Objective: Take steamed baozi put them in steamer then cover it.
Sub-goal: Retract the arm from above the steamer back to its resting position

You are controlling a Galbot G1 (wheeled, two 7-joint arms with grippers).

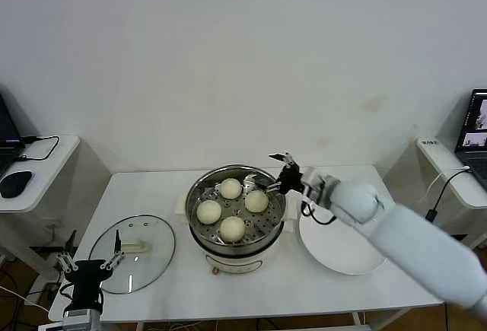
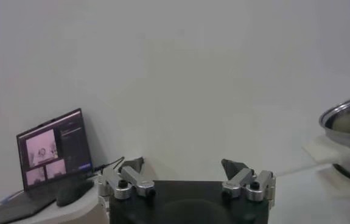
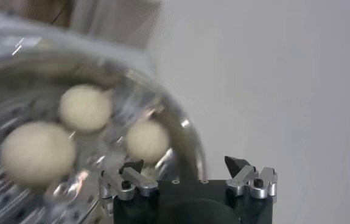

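Note:
Several cream-white baozi (image 1: 230,188) lie on the perforated floor of the shiny steel steamer (image 1: 193,194), which stands on its cream pot base at the table's middle. My right gripper (image 1: 276,173) is open and empty, just above the steamer's right rim. In the right wrist view my right gripper (image 3: 184,163) hangs over the rim (image 3: 189,137) with three baozi (image 3: 84,108) beyond it. My left gripper (image 1: 90,262) is open and empty, held high at the front left by the glass lid (image 1: 152,233). It is also seen open in the left wrist view (image 2: 184,164).
A flat white plate (image 1: 342,253), bare, lies right of the steamer under my right arm. The glass lid with a cream handle lies flat at the table's front left. Side desks with laptops (image 2: 52,148) stand beyond both table ends. The steamer shows in the left wrist view (image 2: 345,115).

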